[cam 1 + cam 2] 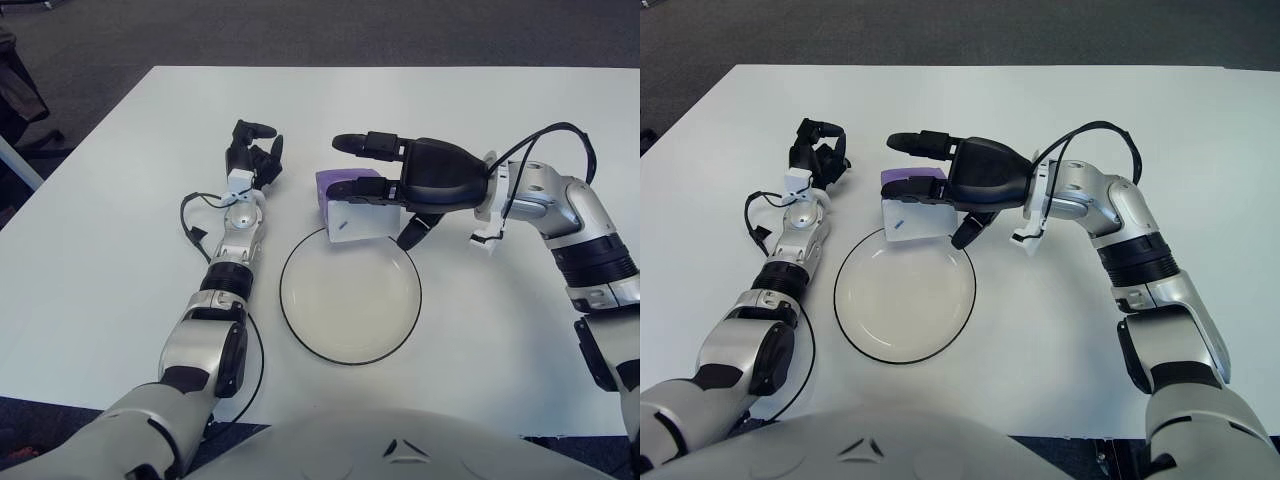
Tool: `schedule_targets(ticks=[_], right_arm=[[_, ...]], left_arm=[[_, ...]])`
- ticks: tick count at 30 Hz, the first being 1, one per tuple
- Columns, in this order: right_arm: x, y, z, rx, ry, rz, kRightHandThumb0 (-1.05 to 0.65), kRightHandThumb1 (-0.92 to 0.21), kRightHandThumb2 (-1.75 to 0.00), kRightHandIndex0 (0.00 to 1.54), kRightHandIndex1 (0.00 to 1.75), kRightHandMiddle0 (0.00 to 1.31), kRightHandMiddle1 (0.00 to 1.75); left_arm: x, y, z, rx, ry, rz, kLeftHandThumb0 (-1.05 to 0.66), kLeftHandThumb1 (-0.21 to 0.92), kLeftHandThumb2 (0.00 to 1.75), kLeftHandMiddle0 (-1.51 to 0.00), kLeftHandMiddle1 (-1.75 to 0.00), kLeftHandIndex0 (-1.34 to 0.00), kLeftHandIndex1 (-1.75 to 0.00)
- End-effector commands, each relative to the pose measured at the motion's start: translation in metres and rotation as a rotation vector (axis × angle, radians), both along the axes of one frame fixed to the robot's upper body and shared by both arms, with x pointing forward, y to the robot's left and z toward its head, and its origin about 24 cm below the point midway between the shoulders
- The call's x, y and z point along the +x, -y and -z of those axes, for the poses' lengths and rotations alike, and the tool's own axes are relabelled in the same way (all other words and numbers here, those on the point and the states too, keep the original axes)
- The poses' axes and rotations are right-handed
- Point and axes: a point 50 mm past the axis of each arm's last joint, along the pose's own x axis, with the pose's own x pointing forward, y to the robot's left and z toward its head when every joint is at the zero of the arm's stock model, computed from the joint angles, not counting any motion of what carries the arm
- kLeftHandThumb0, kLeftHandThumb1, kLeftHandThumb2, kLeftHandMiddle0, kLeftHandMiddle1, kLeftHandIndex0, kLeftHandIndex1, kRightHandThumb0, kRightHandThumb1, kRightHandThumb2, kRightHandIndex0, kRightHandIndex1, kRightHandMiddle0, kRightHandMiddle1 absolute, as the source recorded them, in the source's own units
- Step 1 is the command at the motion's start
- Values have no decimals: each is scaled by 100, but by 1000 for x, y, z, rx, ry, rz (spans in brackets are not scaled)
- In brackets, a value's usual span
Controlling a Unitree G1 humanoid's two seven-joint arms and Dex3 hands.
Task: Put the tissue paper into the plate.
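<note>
The tissue paper is a small pack with a purple top and white sides. It is tilted at the far rim of the plate, a round clear dish with a dark rim and nothing in it. My right hand comes in from the right and is shut on the pack, with one black finger over its top, another beyond its far side and the thumb under its right side. My left hand shows on the white table to the left of the pack, fingers loosely bent and holding nothing.
The white table runs wide on all sides. A black cable loops beside my left forearm. Dark carpet lies beyond the far edge.
</note>
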Motion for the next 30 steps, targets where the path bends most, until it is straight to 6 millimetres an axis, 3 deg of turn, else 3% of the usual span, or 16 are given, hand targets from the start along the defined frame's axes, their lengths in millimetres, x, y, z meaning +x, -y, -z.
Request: schedule_targets(ticks=[1, 10, 21, 30], right_arm=[[-1, 2, 0, 28, -10, -6, -38, -92, -52, 39, 3, 30, 5], [-10, 0, 10, 276, -56, -26, -33, -92, -45, 47, 3, 38, 7], [-13, -4, 13, 310, -68, 18, -31, -92, -33, 52, 2, 45, 6], [-29, -17, 23, 420, -74, 122, -31, -92, -30, 59, 3, 50, 7]], left_arm=[[-24, 2, 48, -7, -172, 1, -37, 81, 55, -80, -175, -38, -162], [-25, 2, 48, -14, -177, 1, -37, 81, 57, -81, -175, -38, -163], [-24, 1, 47, -15, -179, 0, -37, 81, 57, -82, -175, -38, -163], [-24, 1, 47, -12, -178, 1, -37, 80, 58, -82, -175, -38, -163]])
